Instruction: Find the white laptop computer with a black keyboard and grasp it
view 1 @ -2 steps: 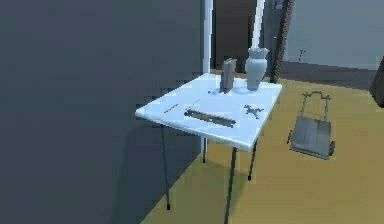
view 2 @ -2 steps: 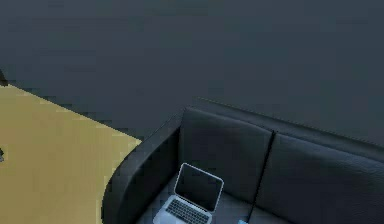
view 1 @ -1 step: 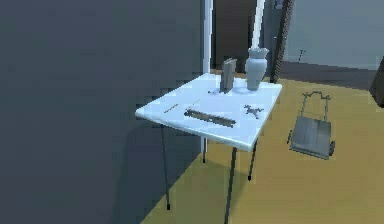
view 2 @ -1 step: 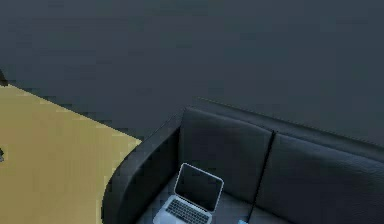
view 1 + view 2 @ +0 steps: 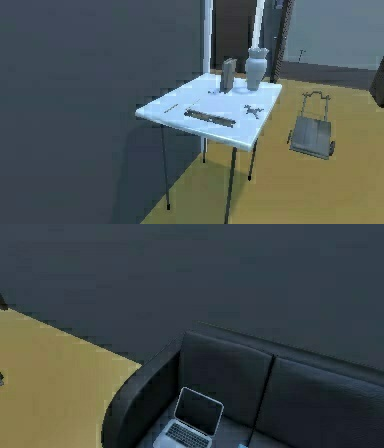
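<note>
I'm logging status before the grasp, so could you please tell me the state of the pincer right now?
Pincer: its state cannot be told.
The laptop rests on the sofa.

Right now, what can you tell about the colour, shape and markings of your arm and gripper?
Nothing certain: I cannot tell the colour, shape or markings of the arm or gripper from these pictures. The side where the arm reaches has a dark sofa with a white laptop, black keyboard, open on its seat.
</note>
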